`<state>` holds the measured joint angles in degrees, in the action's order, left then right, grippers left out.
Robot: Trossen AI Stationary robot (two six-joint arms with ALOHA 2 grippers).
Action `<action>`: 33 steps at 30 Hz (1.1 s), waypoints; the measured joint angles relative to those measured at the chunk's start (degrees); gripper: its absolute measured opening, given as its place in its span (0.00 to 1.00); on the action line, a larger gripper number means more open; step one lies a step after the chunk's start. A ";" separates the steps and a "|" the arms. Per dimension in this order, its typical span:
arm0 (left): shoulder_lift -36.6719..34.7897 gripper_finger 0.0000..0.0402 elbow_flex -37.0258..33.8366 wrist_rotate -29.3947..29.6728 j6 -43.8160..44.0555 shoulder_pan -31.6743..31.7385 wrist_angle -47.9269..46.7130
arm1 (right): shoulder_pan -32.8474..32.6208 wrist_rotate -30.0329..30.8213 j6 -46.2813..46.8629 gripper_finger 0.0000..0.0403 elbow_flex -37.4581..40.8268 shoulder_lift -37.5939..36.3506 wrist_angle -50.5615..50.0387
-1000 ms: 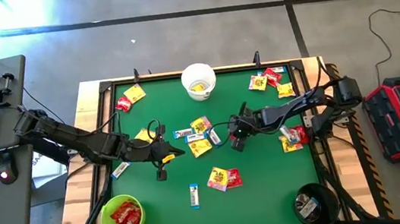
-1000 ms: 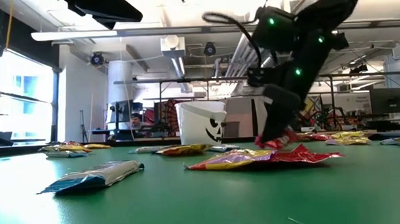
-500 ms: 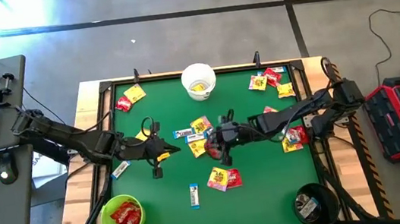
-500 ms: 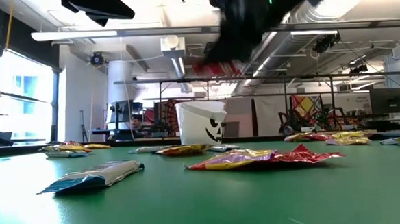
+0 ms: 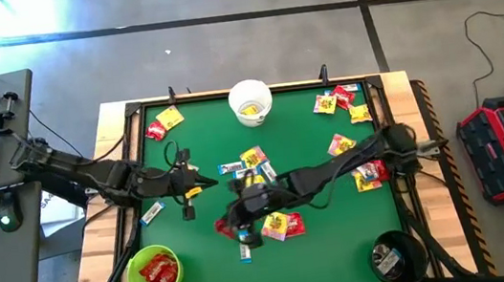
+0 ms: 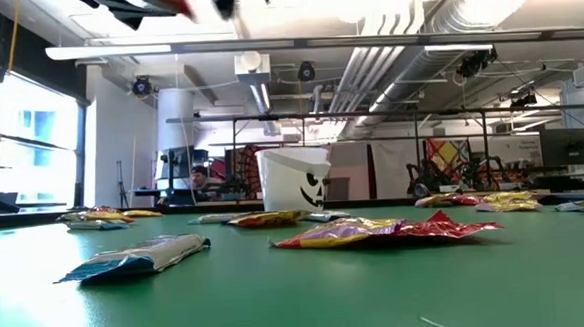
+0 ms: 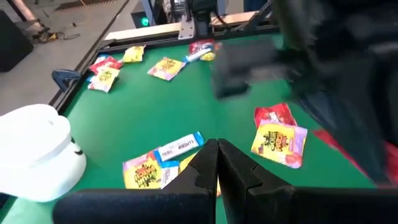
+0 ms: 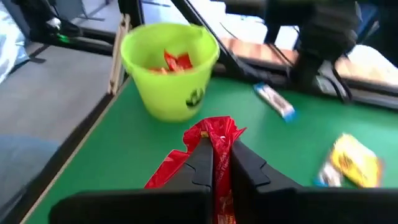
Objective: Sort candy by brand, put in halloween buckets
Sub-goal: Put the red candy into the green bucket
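One red packet (image 8: 211, 144) is pinched between the closed fingers of the right gripper (image 5: 229, 228), its crumpled end sticking out past the fingertips. A second ago this gripper was down at the cluster of candy near the table's middle; half a second ago it was already lifted and moving toward the left, and now it sits over the green mat left of centre, between the yellow-and-red packets (image 5: 280, 224) and the lime green bucket (image 5: 154, 272). In the right wrist view that bucket (image 8: 169, 64) stands ahead of the held packet with red packets (image 8: 176, 61) already inside.

The right arm (image 5: 333, 170) stretches long and raised across the table from its base at the right edge. A white-and-blue bar (image 5: 244, 248) lies just beside the gripper.

The left gripper (image 5: 188, 189) is shut and empty, hovering near the table's left side; it has drifted slightly toward that edge over the last second.

The white bucket (image 5: 250, 102) stands at the far edge with yellow candy in it, and the black bucket (image 5: 394, 256) sits in the near right corner. More candy lies scattered near the far corners and the right edge.
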<state>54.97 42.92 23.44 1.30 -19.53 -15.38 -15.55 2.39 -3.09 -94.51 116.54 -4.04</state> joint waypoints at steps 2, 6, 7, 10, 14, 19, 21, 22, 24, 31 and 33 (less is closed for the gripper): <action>-1.50 0.00 -0.02 -0.02 0.02 0.00 -1.07 | 0.02 -1.51 -1.38 0.01 -5.40 3.35 -0.51; -4.28 0.00 0.00 -0.04 0.15 0.00 -2.35 | -0.05 -5.95 -3.09 0.01 -15.00 9.53 -1.29; -4.73 0.00 0.00 -0.04 0.16 0.00 -2.66 | -0.18 -6.62 -3.36 0.01 -17.23 11.12 -1.42; -5.80 0.00 0.00 -0.11 0.13 0.00 -3.53 | -0.38 -7.49 -4.43 0.01 -22.96 15.41 -1.40; -6.70 0.00 0.00 -0.20 0.16 0.00 -4.15 | -0.73 -8.00 -4.70 0.01 -29.45 20.42 -1.35; -6.87 0.00 0.00 -0.28 0.13 0.00 -4.43 | -0.75 -9.56 -4.42 0.01 -36.36 25.19 -0.91; -6.88 0.00 0.00 -1.26 0.13 0.00 -4.68 | -0.75 -9.55 -4.42 0.01 -38.51 26.72 -0.34; -7.06 0.00 0.00 -1.86 0.11 0.00 -5.00 | -0.80 -9.55 -4.41 0.01 -39.32 27.38 0.14; -7.58 0.00 0.00 -2.26 0.16 -0.07 -5.48 | -0.99 -9.33 -4.46 0.01 -40.37 28.46 1.41; -10.77 0.00 0.00 -1.92 0.10 -0.04 -5.88 | -1.12 -8.94 -4.46 0.01 -39.79 28.89 5.84; -11.92 0.00 0.00 -1.54 -0.03 -0.04 -5.92 | -1.12 -8.94 -4.45 0.01 -39.76 28.89 6.22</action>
<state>43.04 42.92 21.90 1.27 -19.57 -21.30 -16.67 -6.55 -7.55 -134.27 145.43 2.17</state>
